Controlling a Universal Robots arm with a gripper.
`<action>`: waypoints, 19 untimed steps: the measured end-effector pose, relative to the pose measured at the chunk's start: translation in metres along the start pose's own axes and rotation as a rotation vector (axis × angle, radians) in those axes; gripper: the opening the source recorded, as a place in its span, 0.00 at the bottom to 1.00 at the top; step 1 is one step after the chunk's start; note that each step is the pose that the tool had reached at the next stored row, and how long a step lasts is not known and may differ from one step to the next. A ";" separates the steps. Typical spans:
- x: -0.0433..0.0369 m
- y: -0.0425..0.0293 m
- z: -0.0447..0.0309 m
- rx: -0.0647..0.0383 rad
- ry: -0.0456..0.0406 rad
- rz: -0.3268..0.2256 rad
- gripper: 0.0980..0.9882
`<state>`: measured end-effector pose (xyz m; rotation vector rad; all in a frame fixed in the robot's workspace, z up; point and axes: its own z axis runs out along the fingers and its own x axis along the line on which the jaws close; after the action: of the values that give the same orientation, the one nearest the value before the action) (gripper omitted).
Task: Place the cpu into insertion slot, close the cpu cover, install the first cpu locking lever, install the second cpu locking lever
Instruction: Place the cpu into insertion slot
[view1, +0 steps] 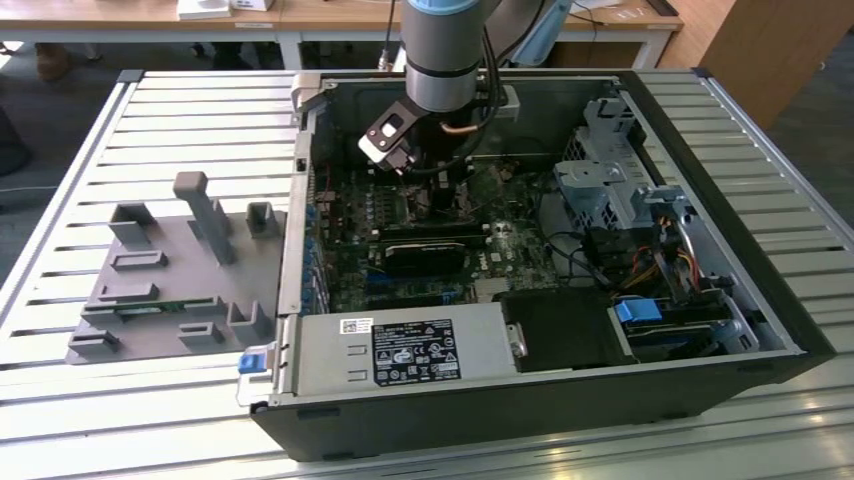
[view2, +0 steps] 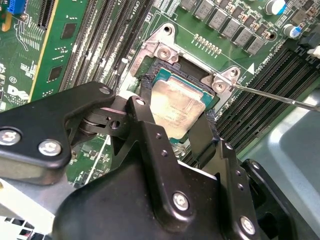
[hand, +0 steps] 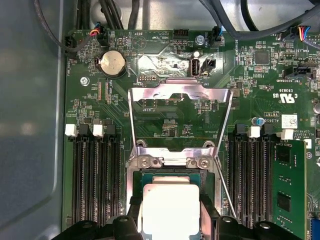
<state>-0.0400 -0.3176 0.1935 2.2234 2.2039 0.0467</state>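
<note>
Two black fingers (view2: 150, 135) of my hand (view2: 176, 104) grip opposite edges of the cpu (hand: 170, 212), which sits at the socket on the green motherboard (hand: 260, 80). The cpu cover (hand: 180, 92) stands swung open beyond it, and a thin locking lever (view2: 280, 98) juts free. In the exterior view, I'm inside the computer case (view1: 787, 290) near twelve o'clock; a grey fixture (view1: 160, 300) lies at nine o'clock on the slatted surface (view1: 80, 420).

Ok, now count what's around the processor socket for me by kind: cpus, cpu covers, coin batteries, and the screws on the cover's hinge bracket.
cpu: 1
cpu cover: 1
coin battery: 1
hinge screws: 2
Total: 5
</note>
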 end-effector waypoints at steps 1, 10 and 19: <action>-0.0001 0.0000 0.0000 0.000 0.0002 0.000 0.49; -0.0019 -0.0006 -0.0006 0.000 -0.0002 0.002 0.49; -0.0023 -0.0002 -0.0004 0.000 -0.0003 0.007 0.49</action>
<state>-0.0402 -0.3199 0.1938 2.2307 2.1966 0.0463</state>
